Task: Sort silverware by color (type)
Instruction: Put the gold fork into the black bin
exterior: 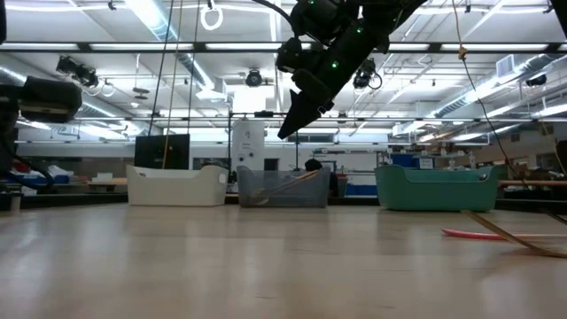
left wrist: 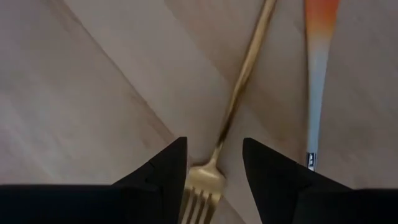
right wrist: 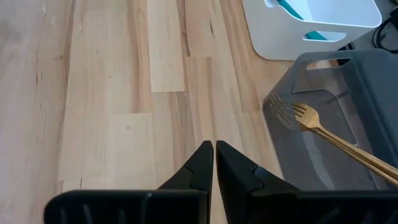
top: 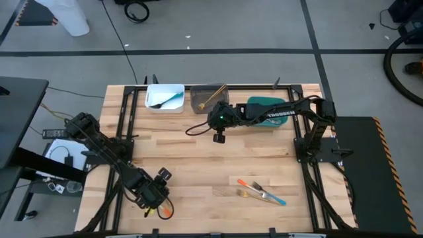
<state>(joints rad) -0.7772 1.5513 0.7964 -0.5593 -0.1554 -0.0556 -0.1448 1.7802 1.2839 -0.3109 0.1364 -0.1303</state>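
My left gripper is open near the table's front left. It points down over a golden fork that lies flat on the wood. Its fingers stand on either side of the fork's neck, just above the tines, and I see no touch. An orange-handled piece lies beside the fork; it also shows in the high view. My right gripper is shut and empty. It hangs high above the table in front of the grey bin.
A white bin holds a blue piece, and the grey bin holds a golden fork. A teal bin stands partly under my right arm. Orange, golden and blue pieces lie at the front right. Bare wood lies in the middle.
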